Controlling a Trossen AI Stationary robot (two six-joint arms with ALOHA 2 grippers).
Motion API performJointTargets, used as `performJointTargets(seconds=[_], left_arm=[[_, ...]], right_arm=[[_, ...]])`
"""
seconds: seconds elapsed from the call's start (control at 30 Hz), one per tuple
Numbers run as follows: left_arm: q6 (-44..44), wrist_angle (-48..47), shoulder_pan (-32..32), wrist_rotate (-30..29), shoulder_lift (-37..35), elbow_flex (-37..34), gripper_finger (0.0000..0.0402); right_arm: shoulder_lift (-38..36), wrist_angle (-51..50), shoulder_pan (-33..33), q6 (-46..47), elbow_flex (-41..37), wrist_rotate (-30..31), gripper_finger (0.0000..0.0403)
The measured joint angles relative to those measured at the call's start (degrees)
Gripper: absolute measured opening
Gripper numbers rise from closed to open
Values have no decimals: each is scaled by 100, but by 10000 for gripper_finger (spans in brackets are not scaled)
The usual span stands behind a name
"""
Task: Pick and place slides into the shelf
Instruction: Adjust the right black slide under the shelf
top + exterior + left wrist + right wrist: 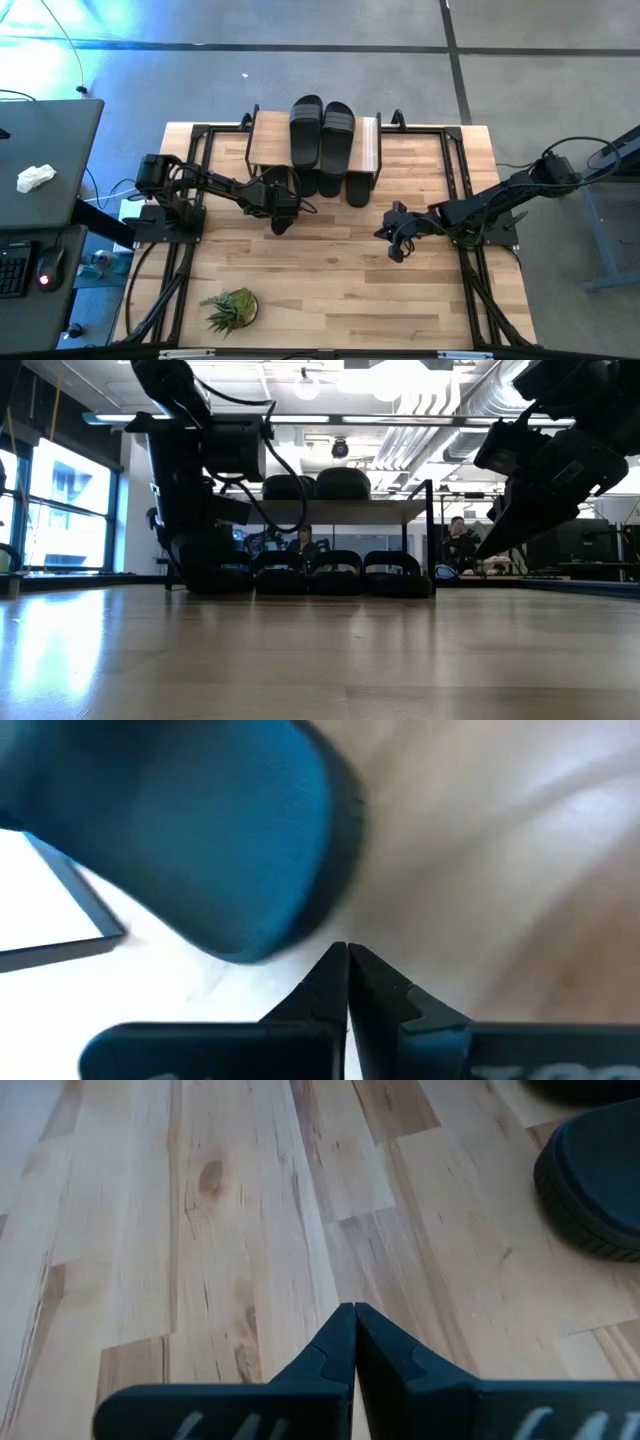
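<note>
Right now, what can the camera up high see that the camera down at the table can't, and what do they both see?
Only the high view shows the little green plant near the table's front edge, and the desk with a crumpled white thing beside the table. Only the low view shows people sitting in the room behind. Both show the shelf, two slides on top and both arms: the left gripper by the shelf, the right gripper over bare table, jaws shut.
</note>
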Motion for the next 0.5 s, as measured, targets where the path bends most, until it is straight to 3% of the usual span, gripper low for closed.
performJointTargets(seconds=[0.27,0.5], left_arm=[[97,366,-211,372,-6,12,0],[83,384,-791,381,-11,434,0]], right_arm=[[0,-2,-352,177,2,506,0],[0,50,-1281,-247,-12,-483,0]])
